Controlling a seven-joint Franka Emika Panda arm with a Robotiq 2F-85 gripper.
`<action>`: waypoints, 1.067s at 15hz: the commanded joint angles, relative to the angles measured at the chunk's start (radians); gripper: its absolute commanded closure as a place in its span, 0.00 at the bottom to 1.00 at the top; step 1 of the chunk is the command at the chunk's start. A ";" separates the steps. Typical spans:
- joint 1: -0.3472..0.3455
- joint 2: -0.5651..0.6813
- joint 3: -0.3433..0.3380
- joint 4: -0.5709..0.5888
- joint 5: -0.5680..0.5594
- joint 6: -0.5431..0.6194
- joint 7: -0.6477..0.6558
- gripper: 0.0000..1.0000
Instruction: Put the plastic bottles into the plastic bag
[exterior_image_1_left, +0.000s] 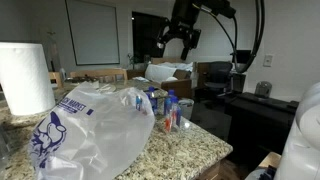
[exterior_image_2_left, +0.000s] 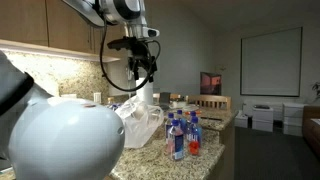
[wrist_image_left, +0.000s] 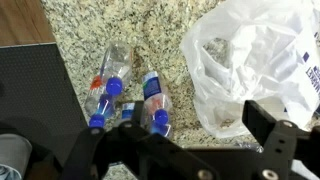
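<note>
Because the task calls for loading small items into a soft container, the granite counter (exterior_image_1_left: 195, 150) carries everything close together. One plastic bag (exterior_image_1_left: 95, 130) lies slumped on its side on this counter. Its open end appears to face the bottles, which would keep the transfer path short. One paper towel roll (exterior_image_1_left: 25, 78) stands upright behind the bag and plays no part in the task. One gripper (exterior_image_1_left: 178, 50) hangs well above the counter, over the area beside the bag. Its fingers are spread apart and hold nothing, a posture that suits a straight descent onto a single bottle. The plastic bottles (exterior_image_2_left: 182, 135) stand upright in a tight cluster just beside the bag, near the counter edge. None is inside the bag. At least four bottles can be counted in the wrist view, one of them with red-orange colouring. The exact total cannot be confirmed, since the bottles overlap. Tight spacing is judged the main hazard: a finger could topple a neighbouring bottle.
</note>
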 joint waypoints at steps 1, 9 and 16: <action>-0.005 0.000 0.003 0.002 0.003 -0.002 -0.003 0.00; -0.005 0.000 0.003 0.002 0.003 -0.002 -0.003 0.00; -0.040 0.081 -0.006 0.031 -0.040 0.062 -0.027 0.00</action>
